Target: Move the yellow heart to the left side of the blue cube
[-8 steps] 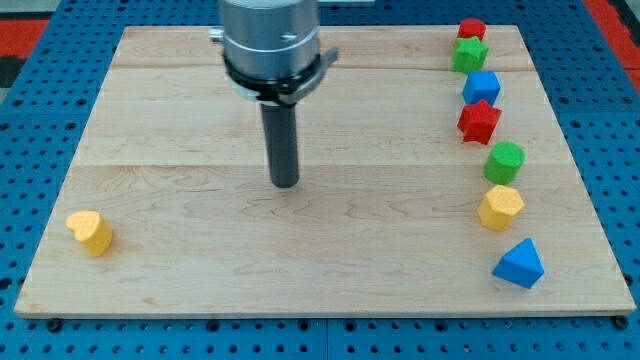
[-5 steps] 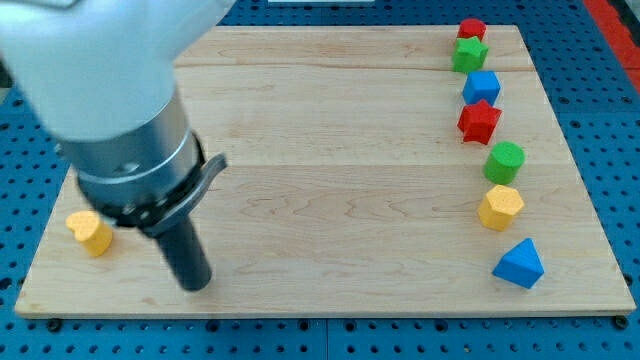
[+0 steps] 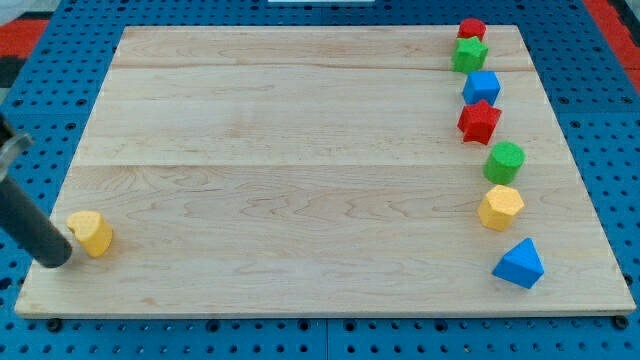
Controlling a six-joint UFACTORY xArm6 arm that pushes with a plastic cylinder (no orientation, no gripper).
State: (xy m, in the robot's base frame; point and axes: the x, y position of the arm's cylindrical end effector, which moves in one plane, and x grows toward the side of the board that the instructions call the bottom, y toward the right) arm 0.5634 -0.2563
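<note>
The yellow heart lies near the wooden board's lower left corner. My tip rests just to its left and slightly below, close to it or touching it; I cannot tell which. The rod slants up and off the view's left edge. The blue cube sits far off in the column of blocks along the view's right side, between a green star above it and a red star below it.
The right-hand column also holds a red block at the top, a green cylinder, a yellow hexagon and a blue triangle. Blue pegboard surrounds the board.
The arm swept from the board's upper middle down and to the left. The tip now sits at the yellow heart's left. No block has visibly moved.
</note>
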